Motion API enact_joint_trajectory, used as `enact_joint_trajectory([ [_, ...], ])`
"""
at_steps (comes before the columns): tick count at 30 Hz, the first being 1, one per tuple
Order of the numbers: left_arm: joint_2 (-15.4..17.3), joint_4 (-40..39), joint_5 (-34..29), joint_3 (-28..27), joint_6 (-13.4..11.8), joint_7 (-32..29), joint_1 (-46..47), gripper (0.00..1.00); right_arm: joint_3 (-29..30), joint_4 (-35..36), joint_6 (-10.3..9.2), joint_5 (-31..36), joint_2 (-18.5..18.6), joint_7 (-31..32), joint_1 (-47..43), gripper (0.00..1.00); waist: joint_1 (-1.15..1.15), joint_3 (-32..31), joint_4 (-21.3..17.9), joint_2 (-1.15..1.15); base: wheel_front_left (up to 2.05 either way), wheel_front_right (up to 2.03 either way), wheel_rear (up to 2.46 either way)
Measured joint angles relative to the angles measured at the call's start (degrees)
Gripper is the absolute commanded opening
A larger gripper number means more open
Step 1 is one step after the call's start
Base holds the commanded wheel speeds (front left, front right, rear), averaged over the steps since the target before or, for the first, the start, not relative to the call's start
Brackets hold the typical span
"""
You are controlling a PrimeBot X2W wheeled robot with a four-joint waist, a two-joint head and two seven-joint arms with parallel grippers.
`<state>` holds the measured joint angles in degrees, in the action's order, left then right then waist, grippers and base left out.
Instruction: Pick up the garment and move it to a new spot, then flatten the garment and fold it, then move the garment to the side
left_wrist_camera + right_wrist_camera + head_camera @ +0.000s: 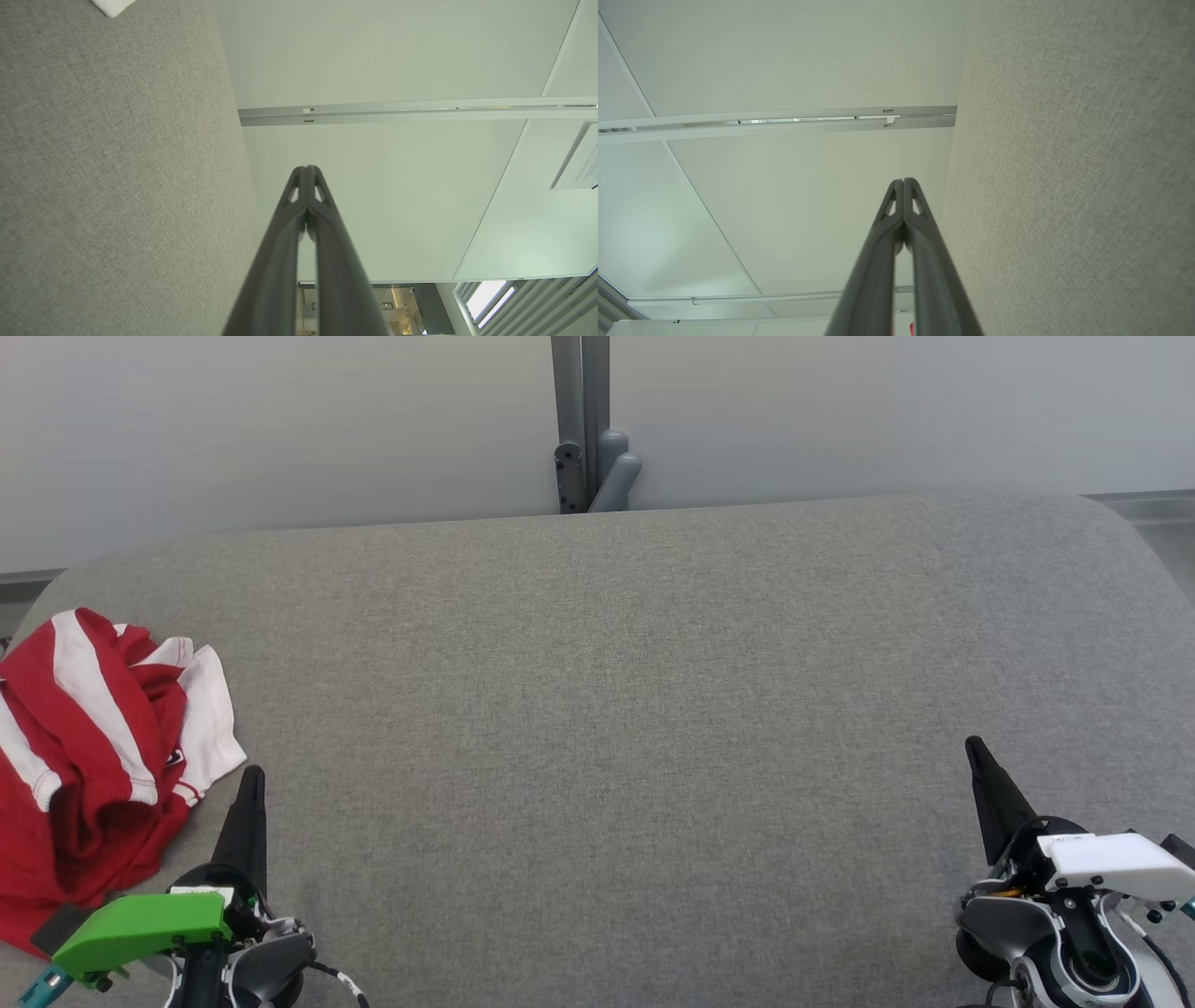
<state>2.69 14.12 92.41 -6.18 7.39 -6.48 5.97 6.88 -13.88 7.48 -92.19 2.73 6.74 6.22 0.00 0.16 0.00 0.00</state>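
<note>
While both arms sit low at the near edge, I count one garment [93,756], two grippers and one table. The garment, red with broad white stripes, lies crumpled in a heap at the near left corner of the table [597,709], and part of it runs past the left edge of the head view. The left gripper [250,782], green-capped at the wrist, points away just to the right of the heap, its jaws pressed tight together with nothing between them. The right gripper [977,751], white-capped, is well apart at the near right, its jaws likewise closed flat and empty.

The table is covered in grey woven cloth and has rounded far corners. Behind it stands a plain pale wall [280,429], with one grey upright post [581,420] at the middle of the far edge. From the left wrist, one metal rail [420,109] crosses the pale panels and one sheet of paper [579,163] is stuck at the right.
</note>
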Motion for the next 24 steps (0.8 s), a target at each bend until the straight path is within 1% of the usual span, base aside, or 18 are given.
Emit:
enact_joint_trajectory([
  [24,0.00,0.00,0.00,0.00,0.00,0.00,0.01,0.00,0.00,0.00,0.00,0.00,0.00,0.00,0.00,0.00,0.00,0.00,0.00,0.00,0.00,0.00,0.00],
])
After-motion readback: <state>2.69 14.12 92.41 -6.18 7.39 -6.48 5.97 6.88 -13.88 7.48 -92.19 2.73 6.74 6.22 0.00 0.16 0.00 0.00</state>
